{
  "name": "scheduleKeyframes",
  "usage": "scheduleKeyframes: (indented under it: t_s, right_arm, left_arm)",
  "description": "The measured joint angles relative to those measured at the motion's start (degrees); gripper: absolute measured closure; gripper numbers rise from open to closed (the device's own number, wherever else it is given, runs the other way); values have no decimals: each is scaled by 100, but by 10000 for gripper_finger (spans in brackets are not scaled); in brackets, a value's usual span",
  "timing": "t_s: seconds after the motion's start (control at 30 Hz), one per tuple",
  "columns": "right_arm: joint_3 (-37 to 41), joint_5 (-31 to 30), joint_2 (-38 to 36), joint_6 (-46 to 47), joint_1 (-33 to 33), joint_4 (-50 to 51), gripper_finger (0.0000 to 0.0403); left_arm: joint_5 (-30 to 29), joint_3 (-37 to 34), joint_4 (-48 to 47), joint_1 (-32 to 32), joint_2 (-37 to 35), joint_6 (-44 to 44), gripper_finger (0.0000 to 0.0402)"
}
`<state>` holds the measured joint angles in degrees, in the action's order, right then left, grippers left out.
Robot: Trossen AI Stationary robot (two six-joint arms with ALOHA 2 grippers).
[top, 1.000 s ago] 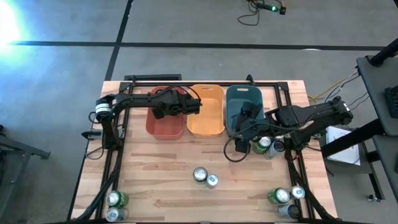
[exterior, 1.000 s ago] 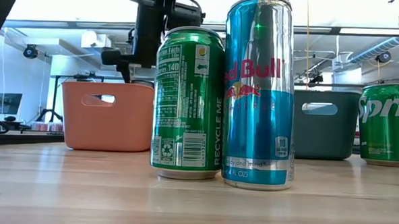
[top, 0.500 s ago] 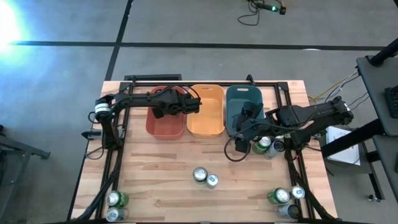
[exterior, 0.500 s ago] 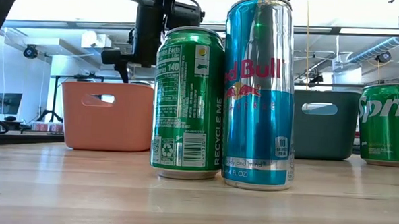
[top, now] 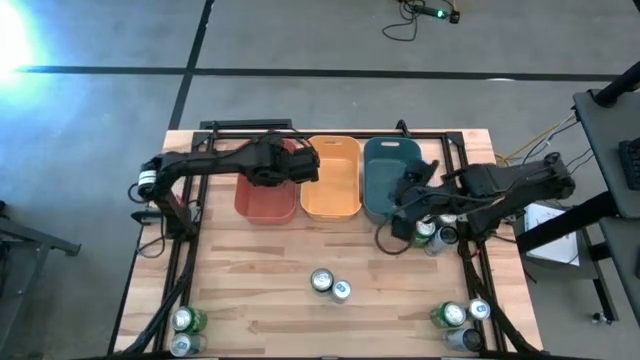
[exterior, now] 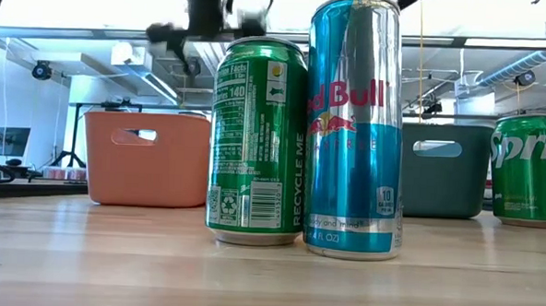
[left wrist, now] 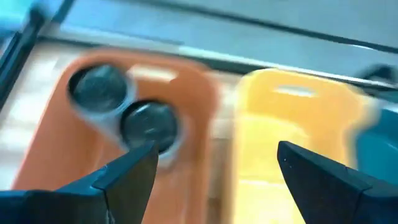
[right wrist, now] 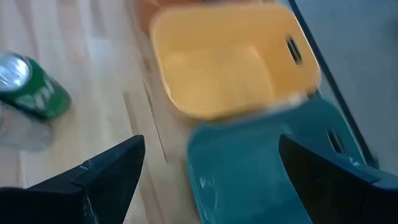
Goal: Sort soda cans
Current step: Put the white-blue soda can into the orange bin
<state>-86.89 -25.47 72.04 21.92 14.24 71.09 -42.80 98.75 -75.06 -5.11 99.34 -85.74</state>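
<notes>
- My left gripper (top: 312, 168) hovers over the red tub (top: 262, 205) at upper centre of the high view, fingers spread wide and empty; two dark-topped cans (left wrist: 149, 127) lie inside that tub
- My right gripper (top: 403, 208) sits by the teal tub (top: 385, 152), fingers wide, holding nothing
- The remaining soda cans (top: 330, 286) stand across the table (top: 260, 300): a centre pair, both lower corners, a cluster at right

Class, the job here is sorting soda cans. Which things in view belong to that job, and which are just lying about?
Belong to the job:
- soda cans on the table
- two cans in the red tub
- red tub, yellow tub, teal tub
- left end effector, right end effector

Just lying about:
- cable on the floor
</notes>
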Motion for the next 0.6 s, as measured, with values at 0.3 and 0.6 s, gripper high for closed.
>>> scheduleKeyframes:
  t_s: [0.3,0.6]
  right_arm:
    - [155,1704,-751,900,232,1816,37]
    - [691,1618,-1426,2833,336,1892,37]
  left_arm:
    - [-692,1704,751,1473,170,4813,87]
    - [-300,2148,1015,2649,300,5928,87]
